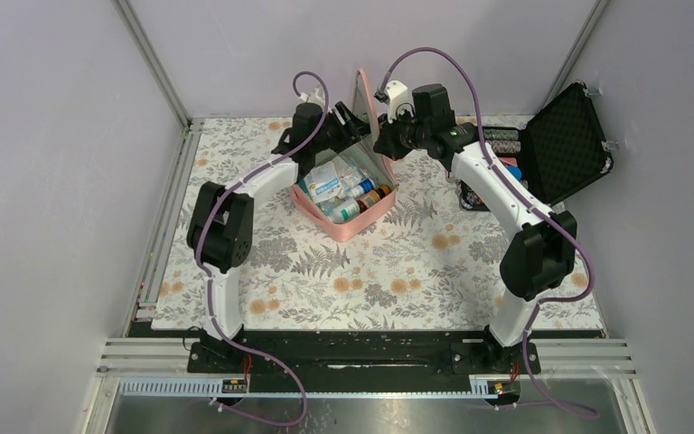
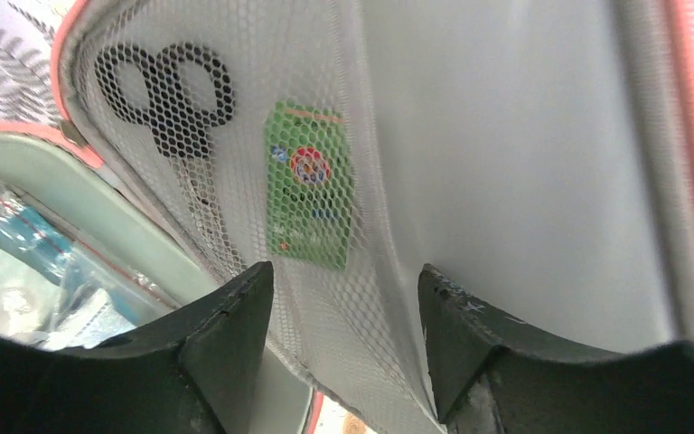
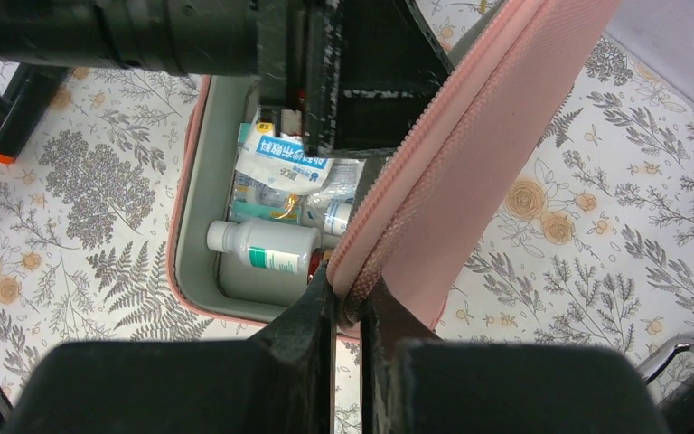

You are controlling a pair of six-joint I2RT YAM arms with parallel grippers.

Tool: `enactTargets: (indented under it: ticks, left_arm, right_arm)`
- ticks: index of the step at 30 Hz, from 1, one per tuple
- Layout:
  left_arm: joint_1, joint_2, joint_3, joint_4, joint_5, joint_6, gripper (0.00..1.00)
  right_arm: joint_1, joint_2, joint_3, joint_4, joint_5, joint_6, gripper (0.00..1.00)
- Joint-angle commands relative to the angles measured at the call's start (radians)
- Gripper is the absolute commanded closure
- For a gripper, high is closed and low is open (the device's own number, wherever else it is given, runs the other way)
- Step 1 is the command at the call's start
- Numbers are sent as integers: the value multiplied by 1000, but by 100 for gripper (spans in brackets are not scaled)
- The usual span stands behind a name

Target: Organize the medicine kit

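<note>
The medicine kit (image 1: pixel 351 226) sits open near the middle of the far edge of the tabletop (image 1: pixel 325 289), its lid (image 3: pixel 506 136) upright. The right pincer (image 3: pixel 348 303) is clamped on the lid's zippered rim. The left pincer (image 2: pixel 343 298) gapes wide, gripping nothing, facing the lid's mesh pocket (image 2: pixel 235 226), which holds scissors (image 2: pixel 167 86).

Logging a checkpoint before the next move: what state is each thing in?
medicine kit: open, filled with supplies.
kit lid: upright, pinched at its zipper edge.
right gripper: shut on kit lid.
left gripper: open, facing the lid's mesh pocket.
scissors: inside mesh pocket.
white bottle: lying on its side, capped.
black case: open.
</note>
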Motion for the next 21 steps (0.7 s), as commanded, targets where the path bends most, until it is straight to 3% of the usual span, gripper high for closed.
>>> enactTargets:
  ticks: [1, 5, 11, 12, 15, 19, 21]
  left_arm:
    - [1, -122, 75, -92, -16, 139, 39]
    - [7, -137, 130, -147, -7, 189, 36]
    - [49, -178, 110, -106, 65, 178, 36]
    - [65, -192, 99, -99, 74, 178, 36]
    - [134, -231, 56, -83, 133, 210, 35]
    - [218, -305, -57, -141, 186, 327, 33]
    - [258, -350, -152, -163, 208, 391, 33]
  right_arm:
    - [13, 33, 17, -105, -13, 42, 100]
    - [13, 45, 30, -106, -18, 53, 100]
    - [13, 41, 37, -108, -4, 50, 100]
    - [13, 40, 43, -113, -1, 43, 97]
    - [13, 50, 86, -145, -11, 27, 74]
    - [13, 81, 127, -155, -11, 40, 57]
    - [13, 111, 167, -176, -28, 51, 57]
